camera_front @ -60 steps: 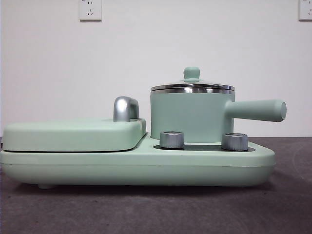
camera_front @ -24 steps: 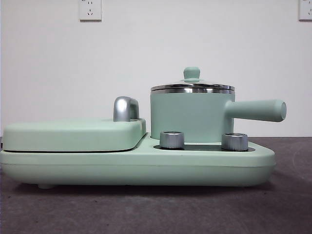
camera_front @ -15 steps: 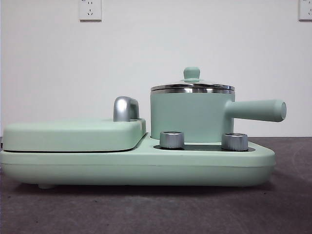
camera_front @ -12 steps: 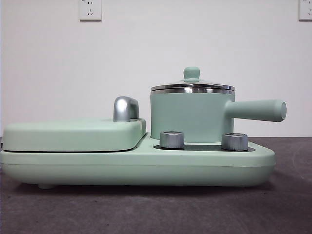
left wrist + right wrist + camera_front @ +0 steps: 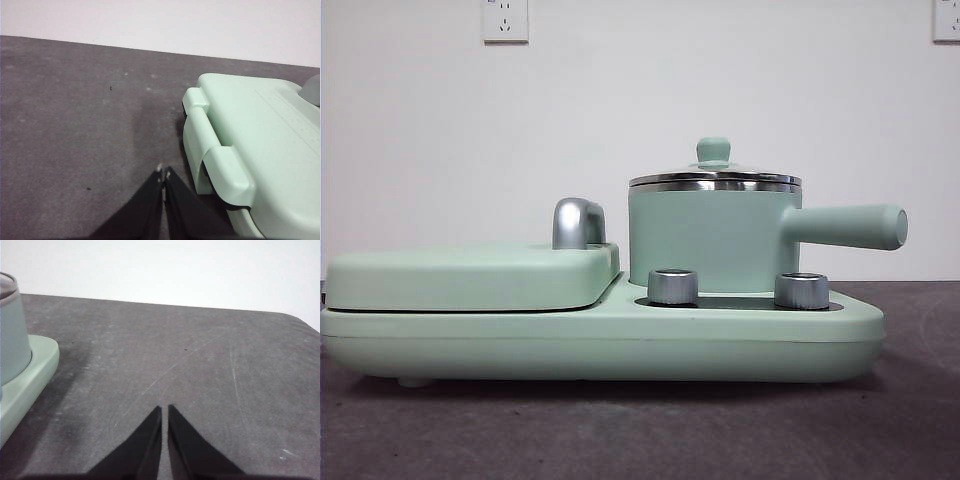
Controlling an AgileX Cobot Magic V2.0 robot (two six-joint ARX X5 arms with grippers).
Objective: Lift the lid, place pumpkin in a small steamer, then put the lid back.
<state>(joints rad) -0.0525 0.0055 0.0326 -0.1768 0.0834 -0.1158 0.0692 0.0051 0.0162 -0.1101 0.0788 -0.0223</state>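
- The small steamer, a mint-green cylindrical pot with a steel rim, stood upright on the right half of the wide mint-green appliance base, just behind the two silver knobs.
- Its long rounded side handle ran level in the front view and pointed off to that picture's right, sticking out past the base's edge. So the long axis was pretty much horizontal, side to side.
- The lid, small, round and glass with a shiny steel rim and a mint-green knob on top, was sitting flat on the pot, closed, knob straight up.
- The large flat mint-green griddle cover lay on the base's other half, with a curved silver handle piece poking up between it and the pot.
- Left gripper: black jaws pinched together, tips basically touching, nothing between them. It hung over bare dark grey table, just beside the end of the griddle cover but not touching it.
- Right gripper: jaws closed down to a thin slit, also holding nothing, over the open table on the far side, well apart from the pot and the corner of the base.
- Couldn't spot the pumpkin in any of the views.
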